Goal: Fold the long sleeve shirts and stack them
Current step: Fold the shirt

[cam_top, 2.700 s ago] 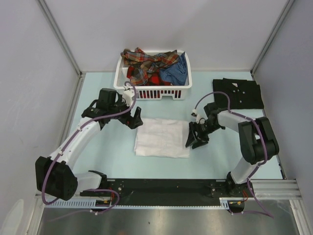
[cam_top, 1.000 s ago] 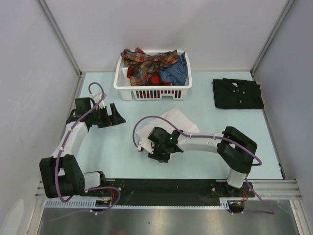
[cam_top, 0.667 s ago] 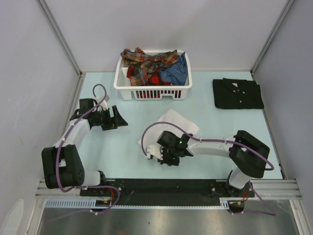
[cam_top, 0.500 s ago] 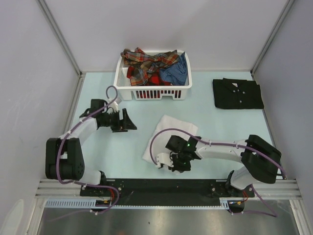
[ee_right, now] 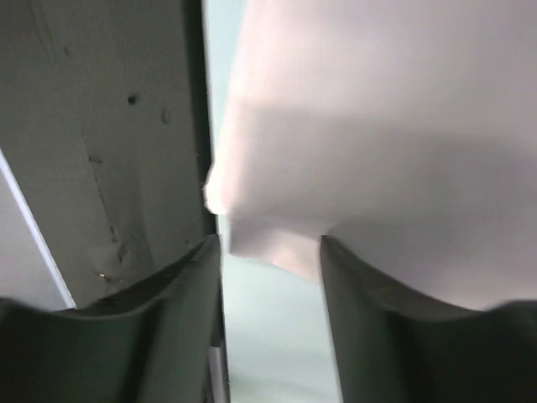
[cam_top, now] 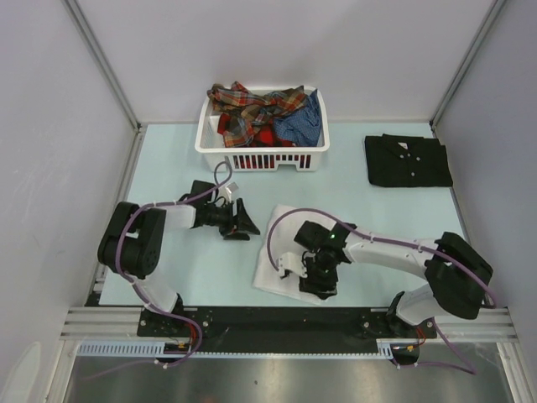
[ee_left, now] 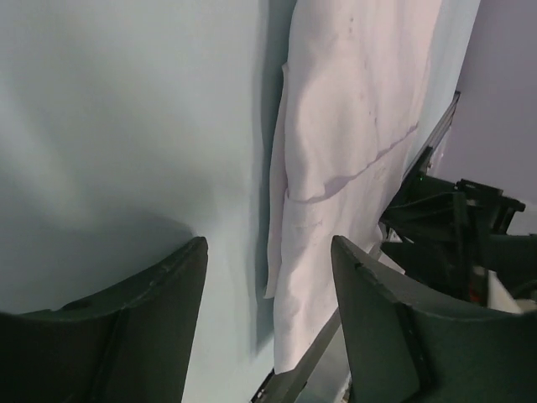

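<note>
Two hands are at work here. The right hand (cam_top: pixel 320 279) hangs low over the near edge of the white shirt (cam_top: pixel 265 277). Its fingers (ee_right: pixel 151 336) stand parted, with the cloth's edge lying at the mouth of the gap, not squeezed. The left hand (cam_top: pixel 242 221) sits low over the bare tabletop (cam_top: pixel 201 269) just left of that shirt. It is spread wide with nothing between its fingers (ee_left: pixel 126 336), and it points toward the shirt.

There is one white shirt, folded flat, near the front middle of the tabletop. It lies askew, its left edge slanting from far-right to near-left, square with none of the tabletop's sides. The right arm covers much of it, so I cannot tell which way its long side runs.

There is one black shirt (cam_top: pixel 408 159), folded, well apart at the far right. It lies square to the tabletop, with its long axis running left to right.

One white basket (cam_top: pixel 262 149) stands at the far middle. Inside is a heap of plaid shirts (cam_top: pixel 252 105), with one blue shirt (cam_top: pixel 304 124) at the right end. I cannot count how many plaid ones there are.
</note>
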Controlling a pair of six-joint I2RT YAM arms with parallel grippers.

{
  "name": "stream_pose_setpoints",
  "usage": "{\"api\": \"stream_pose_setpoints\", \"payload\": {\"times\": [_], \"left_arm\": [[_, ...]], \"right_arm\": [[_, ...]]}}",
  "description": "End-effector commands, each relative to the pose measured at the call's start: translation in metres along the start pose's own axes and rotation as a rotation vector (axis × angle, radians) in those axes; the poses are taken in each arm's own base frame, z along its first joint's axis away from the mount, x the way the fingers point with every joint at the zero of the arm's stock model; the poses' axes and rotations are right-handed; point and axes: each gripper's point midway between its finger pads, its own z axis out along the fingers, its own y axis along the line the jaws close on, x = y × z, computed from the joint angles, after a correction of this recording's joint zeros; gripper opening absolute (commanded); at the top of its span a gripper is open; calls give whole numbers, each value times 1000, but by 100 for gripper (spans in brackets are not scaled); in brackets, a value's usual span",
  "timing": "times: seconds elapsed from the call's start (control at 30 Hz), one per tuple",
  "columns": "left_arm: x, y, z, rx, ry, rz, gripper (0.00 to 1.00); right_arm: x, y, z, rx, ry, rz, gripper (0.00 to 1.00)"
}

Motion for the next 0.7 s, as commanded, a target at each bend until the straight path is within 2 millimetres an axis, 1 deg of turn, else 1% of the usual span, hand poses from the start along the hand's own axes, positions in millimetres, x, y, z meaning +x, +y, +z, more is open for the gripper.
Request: {"api": "stream_pose_setpoints", "payload": {"times": [0.0,0.03,0.1,0.13,0.17,0.2,0.23,0.27,0.3,0.33,0.37,0.4,0.43,0.47,0.53,0.57,0.6,0.63,0.67], "left_arm": [[-26,-14,-19,53,-130,21,67],[-32,-18,-30,55,-170,37,69],[-34,-15,-40,33,-208,30,71],[-35,-15,-50,21,-234,17,75],[-34,-9,-53,-6,-247,-8,76],[-33,-5,-58,-18,-260,-34,76],[-31,-4,-61,-25,-269,-43,78],[-31,0,-62,-43,-279,-54,79],[-28,2,-64,-54,-276,-70,80],[-27,3,-65,-62,-278,-74,81],[-27,4,-67,-79,-291,-70,82],[-26,5,-69,-88,-291,-79,84],[-26,4,-71,-96,-298,-75,87],[-26,4,-74,-102,-308,-72,88],[-22,6,-77,-109,-309,-89,89],[-19,5,-80,-111,-311,-96,89],[-19,6,-82,-112,-321,-98,90],[-13,10,-82,-118,-317,-110,90],[-13,11,-83,-120,-327,-110,90]], "right_arm": [[-69,-19,-60,135,-272,40,61],[-82,-20,-71,156,-326,40,61],[-111,-28,-86,215,-426,81,57],[-119,-32,-86,235,-443,92,56],[-134,-31,-84,272,-460,62,56],[-140,-32,-79,289,-461,79,56],[-142,-37,-66,304,-428,83,55],[-152,-37,-61,310,-446,63,54],[-158,-31,-53,305,-446,45,53],[-161,-34,-45,327,-434,35,53],[-166,-35,-43,346,-442,12,52],[-170,-27,-35,344,-426,-25,51],[-170,-33,-31,384,-406,-34,49],[-173,-37,-24,401,-400,-29,48],[-179,-37,-17,411,-400,-35,48],[-178,-38,-8,407,-383,-37,47],[-178,-36,-4,406,-377,-39,47],[-177,-29,3,394,-361,-56,47],[-176,-26,7,393,-352,-73,46]]}}
